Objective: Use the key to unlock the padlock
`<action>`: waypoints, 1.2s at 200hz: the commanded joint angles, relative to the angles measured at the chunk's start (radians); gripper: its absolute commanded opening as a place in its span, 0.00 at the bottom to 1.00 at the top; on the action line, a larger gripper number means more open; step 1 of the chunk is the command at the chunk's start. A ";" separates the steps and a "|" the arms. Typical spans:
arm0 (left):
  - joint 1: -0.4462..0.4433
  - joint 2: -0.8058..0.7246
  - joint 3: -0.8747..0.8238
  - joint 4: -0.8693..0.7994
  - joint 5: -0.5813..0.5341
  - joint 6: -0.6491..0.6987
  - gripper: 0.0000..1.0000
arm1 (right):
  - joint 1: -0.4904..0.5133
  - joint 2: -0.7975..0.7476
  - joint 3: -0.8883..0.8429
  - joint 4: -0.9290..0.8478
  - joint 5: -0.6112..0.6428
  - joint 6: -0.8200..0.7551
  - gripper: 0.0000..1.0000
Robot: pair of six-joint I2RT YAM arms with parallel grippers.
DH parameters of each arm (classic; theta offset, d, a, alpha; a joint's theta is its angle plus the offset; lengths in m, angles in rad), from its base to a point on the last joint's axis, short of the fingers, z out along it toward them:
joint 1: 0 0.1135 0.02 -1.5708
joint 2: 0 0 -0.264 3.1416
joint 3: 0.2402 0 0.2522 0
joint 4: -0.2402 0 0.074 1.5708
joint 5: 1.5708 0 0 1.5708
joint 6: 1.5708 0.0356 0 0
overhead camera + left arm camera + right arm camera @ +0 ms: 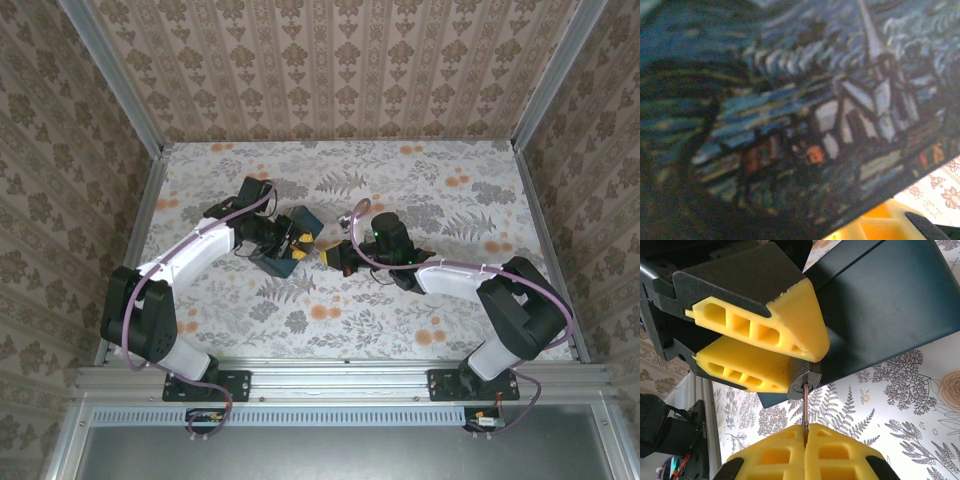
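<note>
In the right wrist view, a small grey padlock is clamped between the yellow fingers of my left gripper, with its keyhole facing the camera. A thin metal key runs straight from that keyhole down into my right gripper. The right gripper is shut on the key's head, which is hidden between the pads. From above, the left gripper and the right gripper meet tip to tip at the table's middle.
A dark teal box lies right behind and under the padlock; its painted lid is close up against the left wrist camera. The box sits mid-table on the floral tablecloth. Patterned walls enclose the table.
</note>
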 commanded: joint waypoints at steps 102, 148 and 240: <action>0.092 -0.070 0.008 -0.029 0.066 0.145 0.12 | -0.032 -0.053 0.001 0.044 -0.179 0.087 0.00; 0.092 -0.072 0.005 -0.016 0.100 0.146 0.12 | -0.027 -0.069 0.012 0.048 -0.178 0.092 0.00; 0.088 -0.089 -0.016 0.031 0.138 0.128 0.12 | -0.036 0.015 0.047 0.060 -0.133 0.093 0.00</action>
